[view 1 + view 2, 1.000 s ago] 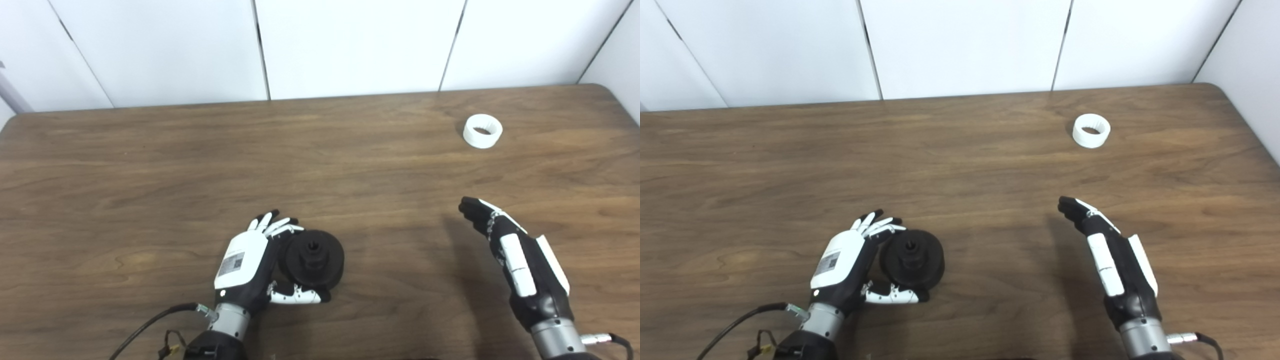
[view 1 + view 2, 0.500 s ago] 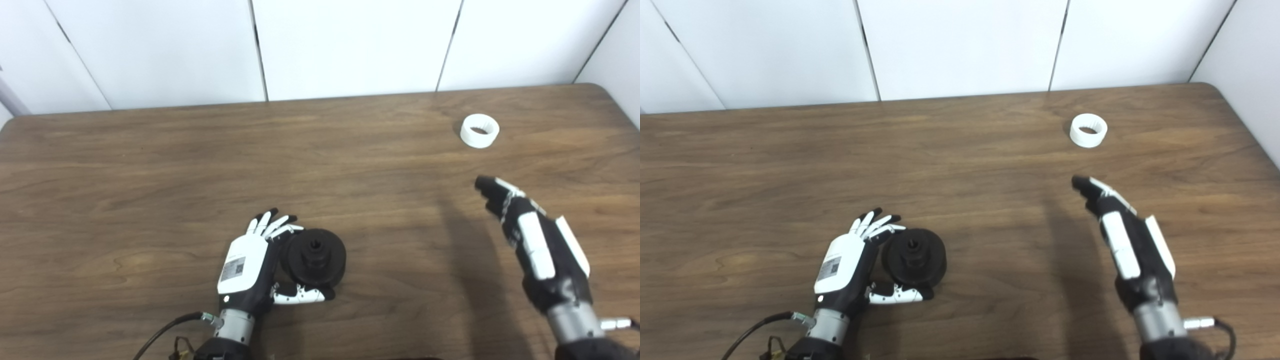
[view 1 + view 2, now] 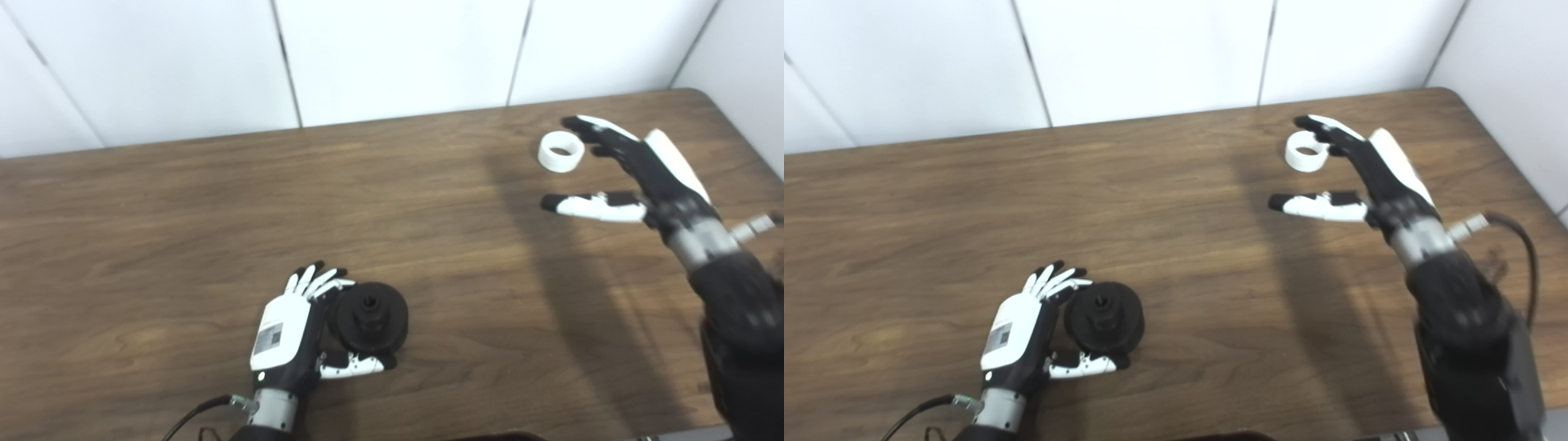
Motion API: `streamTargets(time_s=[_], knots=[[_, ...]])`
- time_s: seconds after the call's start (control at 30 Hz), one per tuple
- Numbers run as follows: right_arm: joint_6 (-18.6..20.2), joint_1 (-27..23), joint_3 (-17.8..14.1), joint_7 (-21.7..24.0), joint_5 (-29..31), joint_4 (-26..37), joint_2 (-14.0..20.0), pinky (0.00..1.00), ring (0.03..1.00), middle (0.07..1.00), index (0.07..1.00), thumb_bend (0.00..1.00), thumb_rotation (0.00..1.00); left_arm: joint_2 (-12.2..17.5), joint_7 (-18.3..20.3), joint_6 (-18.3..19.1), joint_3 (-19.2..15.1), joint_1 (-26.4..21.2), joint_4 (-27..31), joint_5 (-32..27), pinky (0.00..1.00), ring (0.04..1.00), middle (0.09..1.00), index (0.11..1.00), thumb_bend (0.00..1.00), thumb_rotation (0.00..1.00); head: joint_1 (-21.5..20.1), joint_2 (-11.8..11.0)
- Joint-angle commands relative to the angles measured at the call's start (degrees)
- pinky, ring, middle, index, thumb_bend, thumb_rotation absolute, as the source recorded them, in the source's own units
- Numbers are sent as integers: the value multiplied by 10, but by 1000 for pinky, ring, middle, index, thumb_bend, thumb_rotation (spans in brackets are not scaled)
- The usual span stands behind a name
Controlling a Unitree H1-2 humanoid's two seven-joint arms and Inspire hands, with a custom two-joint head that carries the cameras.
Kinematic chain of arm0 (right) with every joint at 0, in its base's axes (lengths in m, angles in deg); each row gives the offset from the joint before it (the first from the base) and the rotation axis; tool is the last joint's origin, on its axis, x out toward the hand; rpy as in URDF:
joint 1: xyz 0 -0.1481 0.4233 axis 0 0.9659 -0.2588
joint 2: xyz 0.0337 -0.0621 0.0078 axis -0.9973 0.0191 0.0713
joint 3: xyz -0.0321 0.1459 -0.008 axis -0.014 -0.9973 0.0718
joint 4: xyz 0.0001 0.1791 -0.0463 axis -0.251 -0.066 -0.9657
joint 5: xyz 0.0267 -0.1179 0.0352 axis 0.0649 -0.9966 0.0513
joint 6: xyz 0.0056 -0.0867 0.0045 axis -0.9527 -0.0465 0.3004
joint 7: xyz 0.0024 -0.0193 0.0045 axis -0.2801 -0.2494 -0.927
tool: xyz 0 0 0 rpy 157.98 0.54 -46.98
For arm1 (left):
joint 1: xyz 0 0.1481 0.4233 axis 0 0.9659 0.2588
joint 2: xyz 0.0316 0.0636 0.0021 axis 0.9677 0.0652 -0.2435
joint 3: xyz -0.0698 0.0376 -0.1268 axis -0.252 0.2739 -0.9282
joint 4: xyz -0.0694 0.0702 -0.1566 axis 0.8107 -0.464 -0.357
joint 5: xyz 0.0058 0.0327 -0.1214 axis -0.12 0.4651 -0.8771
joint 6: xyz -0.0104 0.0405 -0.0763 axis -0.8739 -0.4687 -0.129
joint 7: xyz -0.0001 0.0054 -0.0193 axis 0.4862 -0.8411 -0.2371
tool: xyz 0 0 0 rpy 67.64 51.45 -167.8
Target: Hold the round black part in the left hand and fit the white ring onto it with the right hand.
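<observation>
Cupping the round black part (image 3: 370, 316) at six o'clock, the left hand (image 3: 288, 331) curls loosely around it on the table (image 3: 184, 214). Toward two o'clock, the right hand (image 3: 637, 174), fingers spread, hovers beside the white ring (image 3: 561, 151).

Bright, even overhead light; the raised right hand (image 3: 637, 171) and dark forearm are motion-blurred, casting a long soft shadow across the brown wooden table (image 3: 184, 214)
</observation>
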Motion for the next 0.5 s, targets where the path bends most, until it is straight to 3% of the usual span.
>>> streamTargets(time_s=[0.0, 0.07, 0.13, 0.47], knots=[[-3, -44, 11, 15, -47, -11, 34, 884, 939, 923, 867, 797, 341, 11, 19, 6, 0, 9, -20, 9, 1000, 975, 867, 486, 521, 58, -8, -4], [-3, -66, 25, 17, -56, -37, 49, 873, 965, 944, 860, 840, 260, 11, 18, 3, -2, 11, -20, 7, 1000, 977, 865, 486, 521, 57, -13, -7], [-7, -93, 40, 12, -62, -73, 67, 866, 975, 950, 857, 857, 243, 11, 15, -2, -4, 14, -23, 3, 1000, 977, 865, 485, 522, 57, -18, -10], [-54, -177, 107, -9, -105, -208, 134, 969, 1000, 970, 863, 862, 242, 13, 9, -11, -10, 23, -25, 3, 1000, 973, 866, 486, 522, 59, -32, -28]])
